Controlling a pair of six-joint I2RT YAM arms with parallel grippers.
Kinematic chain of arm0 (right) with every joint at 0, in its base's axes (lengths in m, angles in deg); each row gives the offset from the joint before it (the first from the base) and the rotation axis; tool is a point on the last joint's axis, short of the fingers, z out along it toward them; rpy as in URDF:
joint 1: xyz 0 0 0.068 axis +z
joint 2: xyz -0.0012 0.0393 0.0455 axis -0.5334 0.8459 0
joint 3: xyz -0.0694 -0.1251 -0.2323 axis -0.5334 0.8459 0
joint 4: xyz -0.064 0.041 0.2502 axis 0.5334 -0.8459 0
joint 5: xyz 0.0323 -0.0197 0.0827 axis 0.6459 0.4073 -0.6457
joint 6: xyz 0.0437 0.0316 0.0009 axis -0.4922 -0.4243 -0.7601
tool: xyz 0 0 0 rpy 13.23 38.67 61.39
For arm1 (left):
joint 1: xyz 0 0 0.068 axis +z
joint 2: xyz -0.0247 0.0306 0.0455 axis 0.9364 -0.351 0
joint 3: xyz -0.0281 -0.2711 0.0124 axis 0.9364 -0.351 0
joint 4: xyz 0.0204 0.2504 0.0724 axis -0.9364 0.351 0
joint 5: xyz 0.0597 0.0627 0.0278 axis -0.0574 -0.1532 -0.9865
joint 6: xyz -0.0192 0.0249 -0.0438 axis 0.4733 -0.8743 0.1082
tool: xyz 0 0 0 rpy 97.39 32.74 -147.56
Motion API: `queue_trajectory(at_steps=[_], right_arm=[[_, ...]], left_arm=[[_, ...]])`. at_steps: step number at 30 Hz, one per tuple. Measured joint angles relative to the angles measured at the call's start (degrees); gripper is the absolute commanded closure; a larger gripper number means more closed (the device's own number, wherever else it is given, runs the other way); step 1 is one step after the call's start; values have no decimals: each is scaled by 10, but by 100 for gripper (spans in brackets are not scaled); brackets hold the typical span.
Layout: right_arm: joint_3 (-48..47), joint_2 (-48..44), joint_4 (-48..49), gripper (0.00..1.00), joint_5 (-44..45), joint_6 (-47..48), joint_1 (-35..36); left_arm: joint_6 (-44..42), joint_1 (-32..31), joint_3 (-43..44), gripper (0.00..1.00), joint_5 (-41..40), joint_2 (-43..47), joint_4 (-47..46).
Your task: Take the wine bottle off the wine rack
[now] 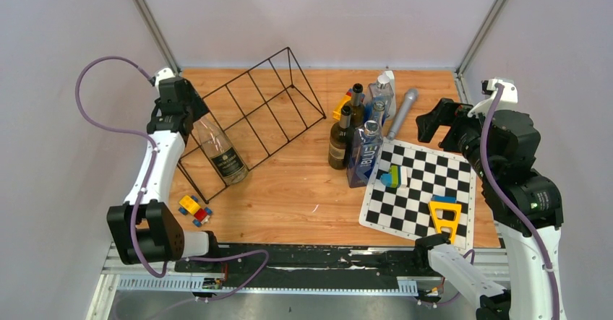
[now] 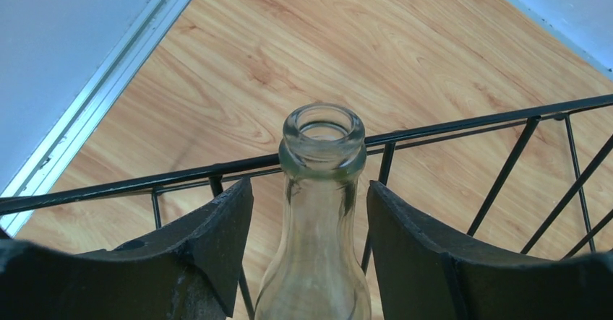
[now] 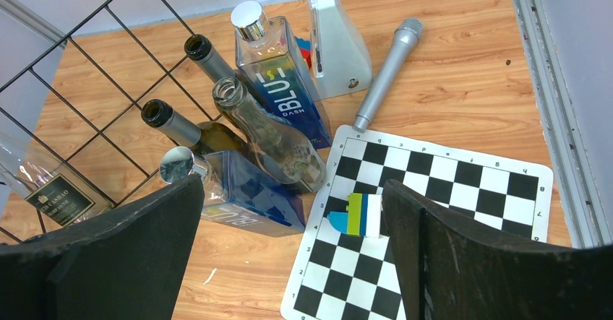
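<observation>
I see left gripper [image 2: 309, 190] astride neck of wine bottle [image 1: 220, 154] lying in wine rack [image 1: 253, 107], not clamped; right gripper [image 3: 293, 190] raised, spread, empty.

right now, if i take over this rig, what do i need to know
Left gripper: open, jaws either side of the wine bottle neck, not touching it.
Right gripper: open, empty, near the chessboard.
Wine bottle lies in the near end slot of the wine rack.
Done: approach to the neck.
To do: close on the neck, lift the bottle out, set it on the table.
</observation>
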Motion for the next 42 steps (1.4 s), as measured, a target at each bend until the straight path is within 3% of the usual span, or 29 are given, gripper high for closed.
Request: queue_trajectory(at_steps=[12,18,28,30,42], right_arm=[[0,-3,0,5,0,1,0],[0,-5,0,5,0,1,0],[1,-6,0,5,0,1,0],[1,-7,0,5,0,1,0],[4,-10,0,5,-1,1,0]], left_arm=[[0,0,-5,46,2,-30,-30],[0,0,-9,56,4,-38,-40],[1,0,-19,87,10,-33,-57],[1,0,-24,99,12,-29,-61],[3,0,-55,100,30,45,-51]])
